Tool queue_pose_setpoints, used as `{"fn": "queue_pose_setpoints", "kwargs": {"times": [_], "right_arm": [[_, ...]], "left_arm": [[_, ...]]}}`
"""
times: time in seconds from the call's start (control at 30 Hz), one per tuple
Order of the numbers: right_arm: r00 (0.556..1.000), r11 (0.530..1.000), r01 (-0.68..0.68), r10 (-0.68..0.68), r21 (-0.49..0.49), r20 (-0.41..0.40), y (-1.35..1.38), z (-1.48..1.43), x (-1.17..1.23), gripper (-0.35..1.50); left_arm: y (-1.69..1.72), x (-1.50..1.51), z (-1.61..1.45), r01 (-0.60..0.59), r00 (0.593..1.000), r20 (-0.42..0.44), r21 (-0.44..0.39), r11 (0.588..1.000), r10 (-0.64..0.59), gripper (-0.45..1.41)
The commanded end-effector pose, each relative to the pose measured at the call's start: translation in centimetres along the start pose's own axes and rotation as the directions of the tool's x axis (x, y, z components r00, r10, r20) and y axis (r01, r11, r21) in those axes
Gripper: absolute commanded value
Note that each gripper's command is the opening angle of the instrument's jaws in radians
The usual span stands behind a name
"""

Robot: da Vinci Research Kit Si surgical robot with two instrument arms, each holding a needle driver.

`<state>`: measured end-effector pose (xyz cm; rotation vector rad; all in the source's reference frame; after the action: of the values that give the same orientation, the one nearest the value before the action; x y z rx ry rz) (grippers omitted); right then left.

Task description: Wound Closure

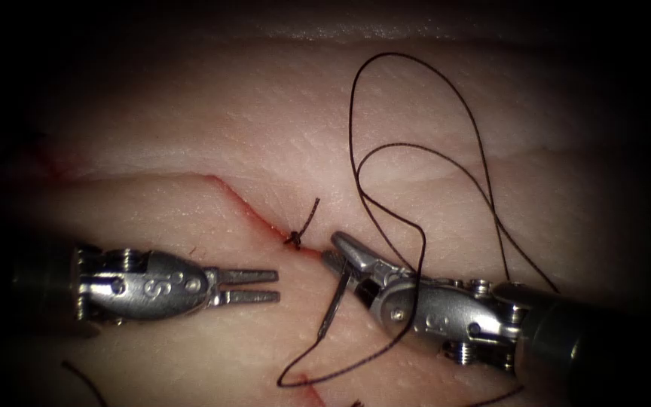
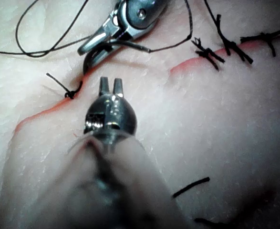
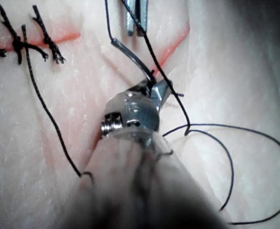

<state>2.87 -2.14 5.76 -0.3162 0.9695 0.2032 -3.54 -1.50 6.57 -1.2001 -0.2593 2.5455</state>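
Observation:
On the tissue [image 1: 190,113], a red-edged cut [image 1: 242,203] carries a tied stitch [image 1: 293,240] with a short tail. Just right of that stitch, my right tool [image 1: 333,249] is open at the curved needle [image 1: 334,305]. It is far from the thread end, which points down and left above the tissue. The needle [image 3: 132,57] runs into the jaws, where I cannot make out its tip, so I cannot tell whether it is in the tissue. Dark thread [image 1: 416,98] loops widely behind the right tool [image 3: 159,83]. My left tool [image 1: 277,286] is open and holds nothing, left of the cut, level with the needle.
Further tied stitches [image 2: 206,52] [image 3: 18,43] close the cut beyond the needle. Loose cut ends of thread [image 2: 190,187] [image 1: 84,373] lie on the tissue near the left tool's shaft. Red fluid lines the cut's edges [image 1: 303,384].

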Motion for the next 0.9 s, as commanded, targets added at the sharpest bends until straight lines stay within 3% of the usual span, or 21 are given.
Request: {"fn": "queue_pose_setpoints", "kwargs": {"times": [0.03,0.3,0.9], "right_arm": [[1.0,1.0,-0.028,0.028,0.011,0.002,-0.01,0.11,0.0,-0.35],[0.989,0.987,-0.143,0.141,0.068,0.034,-0.03,0.13,-0.03,-0.35],[0.968,0.958,-0.244,0.232,0.148,0.09,-0.08,0.2,-0.16,-0.35]], "left_arm": [[0.0,-0.01,0.08,-0.001,1.0,-0.002,-0.001,1.0,0.001,0.04],[-0.03,-0.01,0.1,0.0,1.0,-0.001,0.001,1.0,0.0,0.0],[-0.08,0.04,0.05,0.016,1.0,-0.002,0.0,1.0,-0.016,0.0]]}}
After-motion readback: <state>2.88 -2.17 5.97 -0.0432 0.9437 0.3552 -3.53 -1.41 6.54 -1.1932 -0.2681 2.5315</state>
